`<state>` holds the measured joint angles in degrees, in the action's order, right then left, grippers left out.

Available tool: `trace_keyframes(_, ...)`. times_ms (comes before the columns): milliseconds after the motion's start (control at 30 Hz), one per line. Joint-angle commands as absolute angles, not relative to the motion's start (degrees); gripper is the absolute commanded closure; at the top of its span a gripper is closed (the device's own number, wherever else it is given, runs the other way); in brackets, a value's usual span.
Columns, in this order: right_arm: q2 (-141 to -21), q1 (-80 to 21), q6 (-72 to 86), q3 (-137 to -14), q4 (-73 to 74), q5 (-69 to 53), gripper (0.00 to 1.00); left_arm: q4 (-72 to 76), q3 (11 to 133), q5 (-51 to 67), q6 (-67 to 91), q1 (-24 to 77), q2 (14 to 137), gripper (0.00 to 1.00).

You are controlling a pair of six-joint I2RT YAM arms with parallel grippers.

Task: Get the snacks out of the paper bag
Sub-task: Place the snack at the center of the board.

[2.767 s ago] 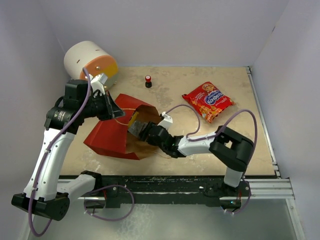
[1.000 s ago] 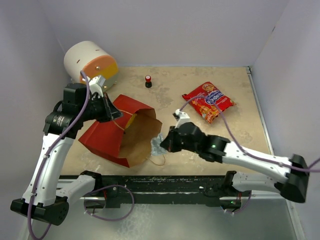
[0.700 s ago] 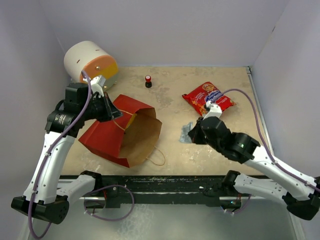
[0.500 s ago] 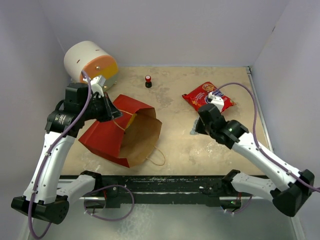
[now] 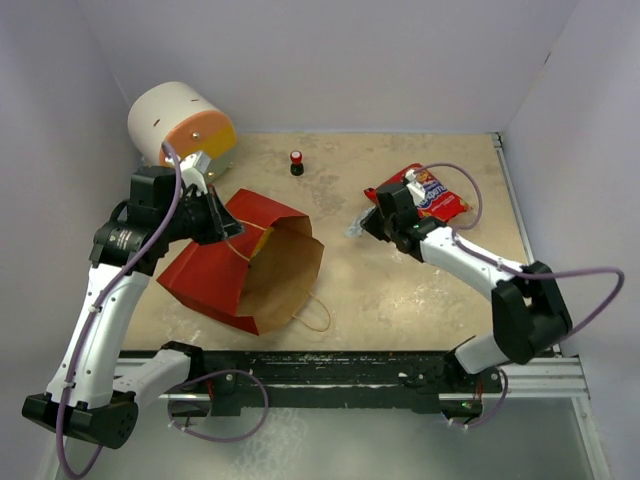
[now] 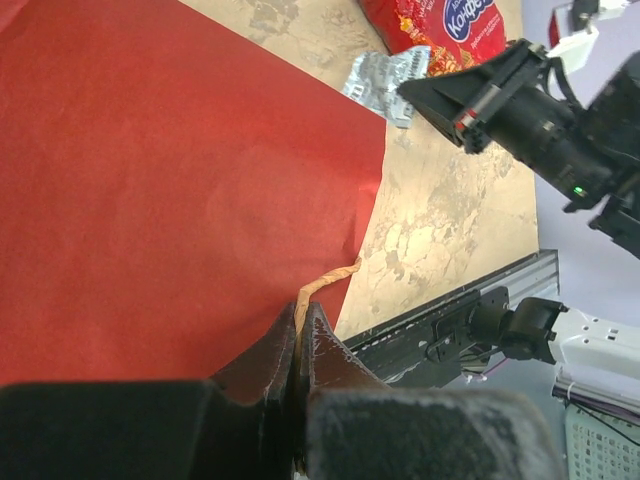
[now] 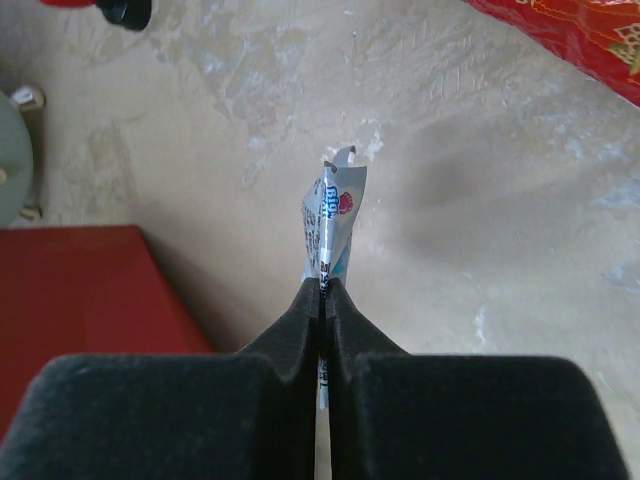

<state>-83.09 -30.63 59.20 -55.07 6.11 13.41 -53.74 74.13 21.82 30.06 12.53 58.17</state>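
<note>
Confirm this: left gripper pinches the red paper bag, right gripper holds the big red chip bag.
Not quite. The right gripper is shut on a small silver packet, not the chip bag, which lies on the table; the right wrist view shows this. The left gripper does pinch the paper bag.

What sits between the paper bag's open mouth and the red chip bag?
In the top view, only the right gripper, jaws shut on a silver packet; tabletop otherwise bare.
</note>
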Motion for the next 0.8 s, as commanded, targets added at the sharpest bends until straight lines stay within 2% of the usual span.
trace_keyframes(0, -87.36, -29.70, 66.68, -57.22, -3.90, 15.26, 1.00, -51.87, 75.51, 21.03, 31.77, 12.65, 57.15, 1.00)
trace_keyframes(233, -94.81, -27.92, 68.94, -55.93, -11.43, 16.77, 1.00, -52.38, 77.46, 20.71, 31.12, 12.66, 57.87, 1.00)
trace_keyframes(433, -96.15, -26.89, 70.44, -48.54, -16.06, 18.60, 1.00, -53.02, 77.39, 21.33, 30.71, 12.66, 57.83, 1.00)
trace_keyframes(600, -98.72, -25.83, 67.02, -45.68, -20.70, 16.91, 0.88, -53.17, 77.96, 21.95, 30.99, 12.66, 57.90, 1.00)
trace_keyframes(667, -97.10, -25.46, 66.35, -43.87, -21.18, 16.79, 0.77, -53.11, 78.04, 22.22, 31.00, 12.66, 57.94, 1.00)
trace_keyframes(767, -92.81, -24.81, 65.36, -40.75, -20.53, 13.72, 0.66, -53.01, 77.84, 22.20, 30.96, 12.66, 58.05, 1.00)
